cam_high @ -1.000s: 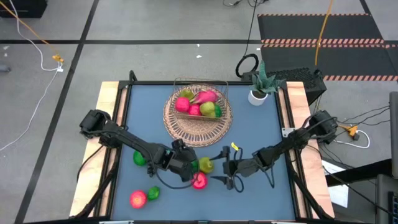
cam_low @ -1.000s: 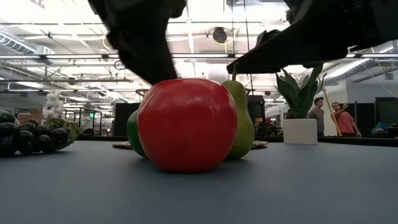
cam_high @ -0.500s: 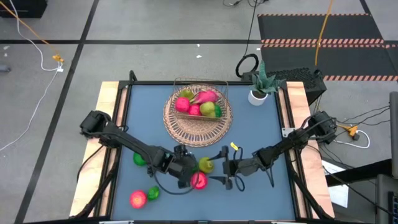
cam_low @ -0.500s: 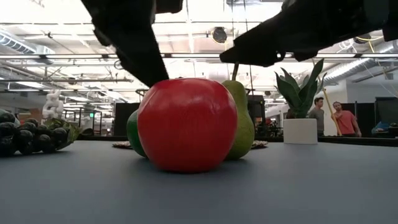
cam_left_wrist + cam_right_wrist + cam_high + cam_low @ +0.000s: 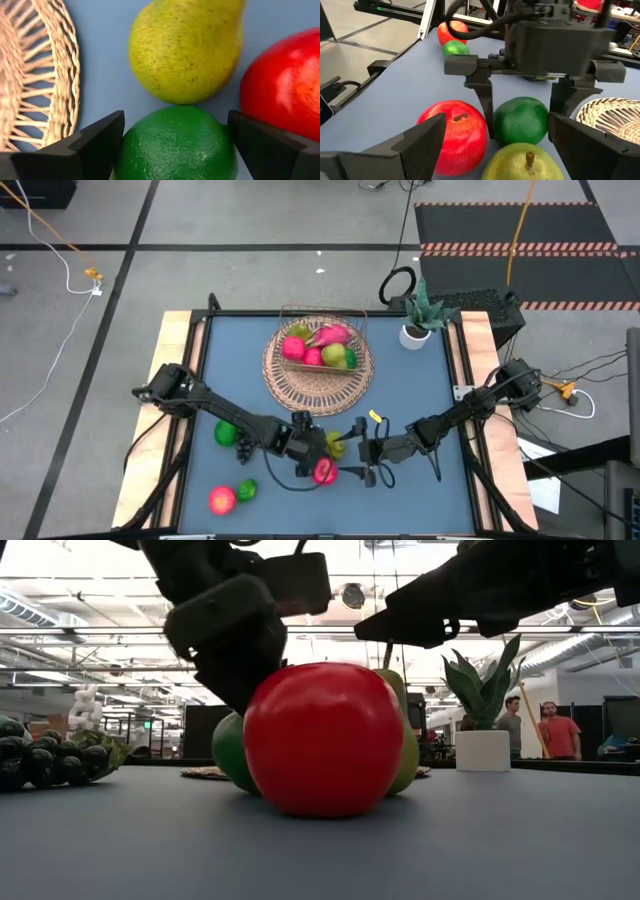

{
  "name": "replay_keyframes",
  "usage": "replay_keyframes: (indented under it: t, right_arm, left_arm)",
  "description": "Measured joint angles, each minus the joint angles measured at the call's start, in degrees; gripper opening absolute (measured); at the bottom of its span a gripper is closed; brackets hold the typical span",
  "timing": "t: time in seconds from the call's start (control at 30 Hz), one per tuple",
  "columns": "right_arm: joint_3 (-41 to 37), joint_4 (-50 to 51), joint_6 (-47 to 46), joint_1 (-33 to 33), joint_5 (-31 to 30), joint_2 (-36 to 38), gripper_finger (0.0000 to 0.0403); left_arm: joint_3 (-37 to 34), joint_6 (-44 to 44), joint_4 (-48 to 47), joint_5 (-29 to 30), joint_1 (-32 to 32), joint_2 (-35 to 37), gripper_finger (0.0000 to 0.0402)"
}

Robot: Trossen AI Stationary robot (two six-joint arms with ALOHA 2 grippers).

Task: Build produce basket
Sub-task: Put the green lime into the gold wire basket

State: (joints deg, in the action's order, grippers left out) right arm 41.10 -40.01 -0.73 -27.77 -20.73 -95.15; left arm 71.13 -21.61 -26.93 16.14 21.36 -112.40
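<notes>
Produce sits in two groups: several fruits already lie in the basket point(image 5: 318, 360) at the far middle of the table point(image 5: 420, 390), and a tight cluster lies on the blue surface nearer the front. That cluster is a green lime point(image 5: 176, 145), a yellow-green pear point(image 5: 186, 47) and a red apple point(image 5: 282, 92); the pear touches the lime, and the apple sits just beside both.

Compared with a second ago, the left gripper point(image 5: 305, 442) has pushed further in toward the cluster. In the low view the apple point(image 5: 322, 738) has shifted a little to the right and now hides more of the pear, while the lime point(image 5: 236, 750) shows more fully to its left. The left gripper's fingers point(image 5: 484, 105) now stand widely parted on either side of the lime point(image 5: 521, 121), with nothing clamped; from the right wrist view one finger has come down between apple point(image 5: 453, 134) and lime.

The right gripper point(image 5: 368, 460) hovers just beside the cluster on the opposite side, much where it was, its fingers spread wide and empty.

Elsewhere, another red apple point(image 5: 221, 500) and a green fruit point(image 5: 246, 489) lie together near the front left, a further green fruit point(image 5: 225, 433) lies beside the left arm, and a dark grape bunch point(image 5: 30, 760) shows at the low view's edge. A small potted plant point(image 5: 417, 320) stands at the far right corner.
</notes>
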Motion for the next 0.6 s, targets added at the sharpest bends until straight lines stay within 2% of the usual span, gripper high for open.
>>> replay_keyframes:
  t: [0.37,0.57,0.6]
  right_arm:
    - [0.00,0.00,-0.55,0.00,-0.07,0.00,0.0341]
    - [0.00,0.18,-1.05,0.00,-0.09,0.00,0.0341]
    - [0.00,0.20,-1.18,0.00,-0.11,0.00,0.0341]
  left_arm:
    - [-0.37,-12.64,-1.20,-3.56,-1.81,0.85,0.0347]
    - [-0.42,-13.53,-1.19,-4.35,-2.01,1.03,0.0283]
    - [-0.42,-13.55,-1.21,-4.61,-2.12,1.06,0.0283]
